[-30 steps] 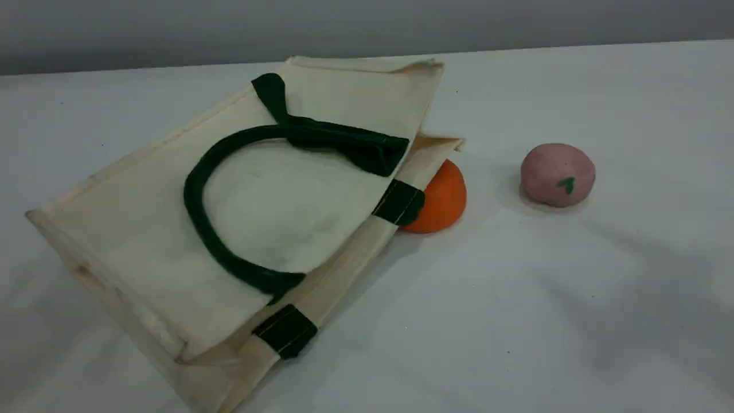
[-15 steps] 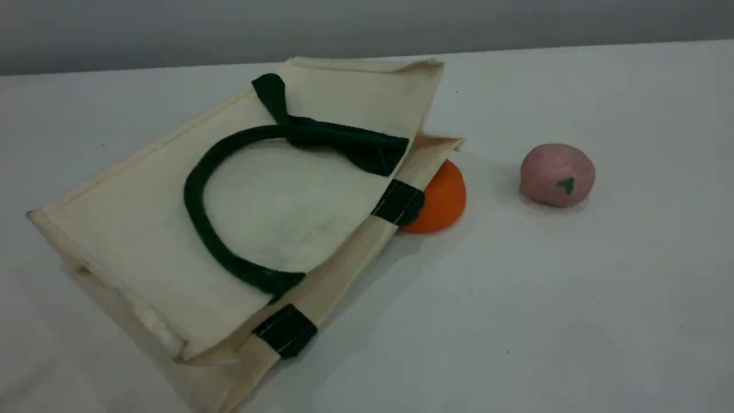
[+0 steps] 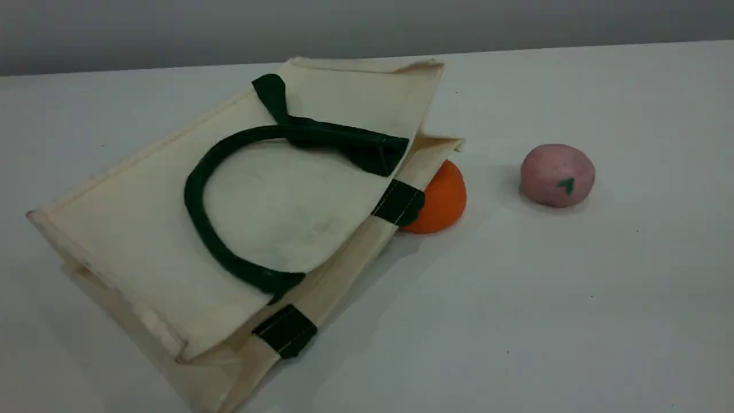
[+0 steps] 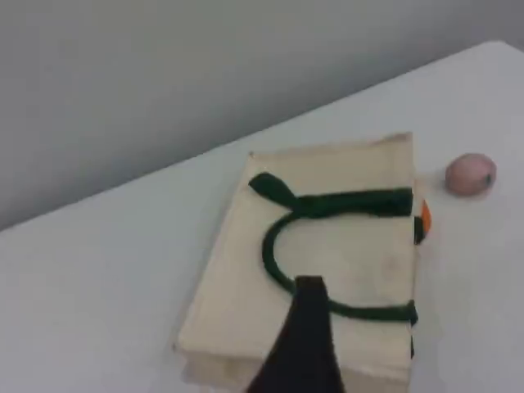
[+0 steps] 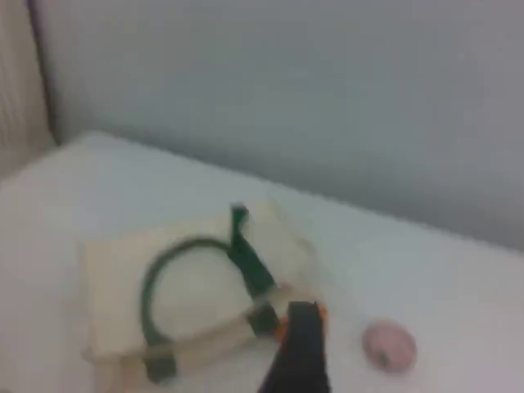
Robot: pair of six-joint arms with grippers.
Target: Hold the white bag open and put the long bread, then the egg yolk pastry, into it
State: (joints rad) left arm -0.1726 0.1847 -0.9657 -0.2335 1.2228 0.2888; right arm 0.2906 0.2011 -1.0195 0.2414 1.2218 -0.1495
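White bag [image 3: 143, 229] flat, orange item [image 3: 444, 201] touching its mouth edge

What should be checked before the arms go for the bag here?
1. White bag within view: ok, lying flat on the table.
2. Bag mouth open: not ok, collapsed shut.
3. Green handle reachable: ok, resting on top.
4. Long bread located: not ok, not visible.
5. Egg yolk pastry located: not ok; only an orange item at the bag's edge and a pink ball.
6. Fingers empty: ok.
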